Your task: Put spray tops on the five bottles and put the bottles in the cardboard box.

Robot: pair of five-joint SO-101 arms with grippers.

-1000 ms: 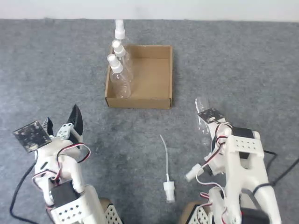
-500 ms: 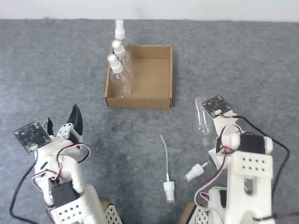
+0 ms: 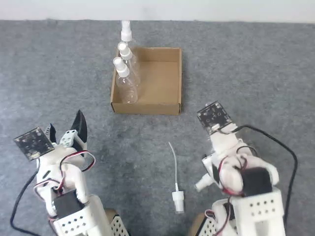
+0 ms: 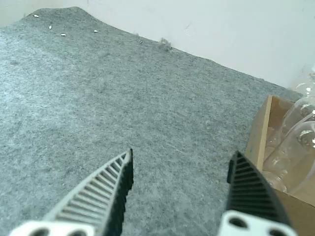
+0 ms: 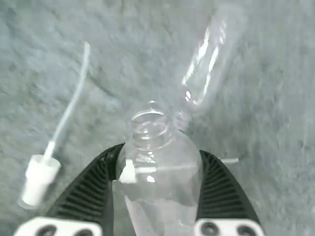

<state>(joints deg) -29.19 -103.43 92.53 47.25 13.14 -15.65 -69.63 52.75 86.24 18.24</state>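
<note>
My right gripper (image 5: 157,155) is shut on a clear bottle (image 5: 156,169) with an open neck, held just above the grey mat. A second clear bottle (image 5: 206,64) lies on the mat right beyond it. One spray top (image 5: 37,179) with a long tube lies beside them, seen from above as the spray top (image 3: 177,196) between the arms. Another spray top (image 3: 203,183) sticks out from under the right arm. The cardboard box (image 3: 170,105) holds three capped bottles (image 3: 125,81) along its left wall. My left gripper (image 4: 179,172) hangs open over bare mat at the lower left.
The box's right half (image 3: 160,78) is free. The grey mat (image 3: 59,64) is open to the left of the box and to its right. A pale wall runs along the far edge. In the left wrist view the box corner (image 4: 258,132) and bottles (image 4: 295,142) stand at the right edge.
The right arm has swung left and risen, and its wrist camera now covers the clear bottle that showed beside it before. The left arm has not moved.
</note>
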